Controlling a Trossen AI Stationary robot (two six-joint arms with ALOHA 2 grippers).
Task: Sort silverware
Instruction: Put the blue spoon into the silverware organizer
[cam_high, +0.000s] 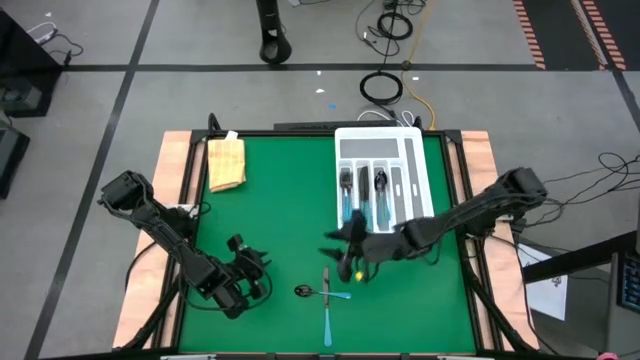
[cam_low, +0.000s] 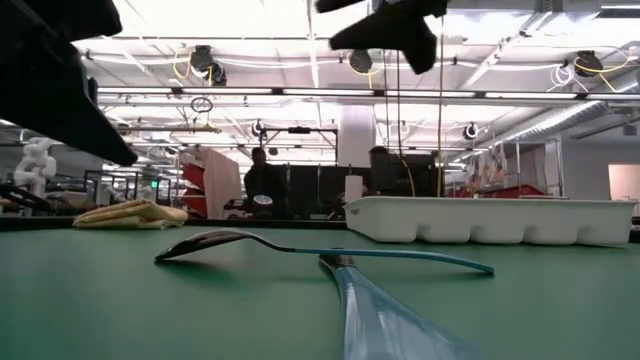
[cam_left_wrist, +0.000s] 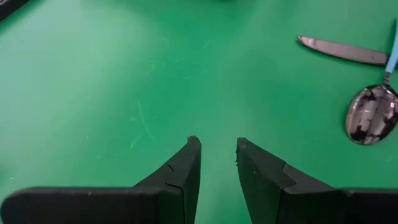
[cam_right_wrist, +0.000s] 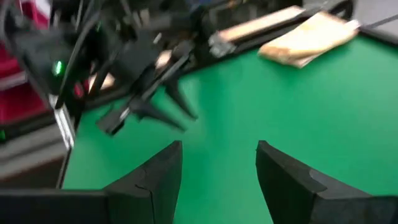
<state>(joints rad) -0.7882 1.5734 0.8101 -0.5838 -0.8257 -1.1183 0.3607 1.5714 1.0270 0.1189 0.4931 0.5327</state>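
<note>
Two pieces of silverware lie on the green mat near the front edge. A spoon with a light-blue handle lies crosswise over a knife. More silverware lies in the compartments of the white tray. My right gripper hangs open above the mat, just beyond the spoon and knife, with nothing between its fingers. My left gripper stands open to the left of the spoon, empty, its fingers over bare mat. The knife blade and spoon bowl show ahead of it.
A folded yellow cloth lies at the mat's far left corner. The tray stands at the far right. Wooden strips border the mat. Bare mat lies between the cloth and the tray. People stand in the room behind.
</note>
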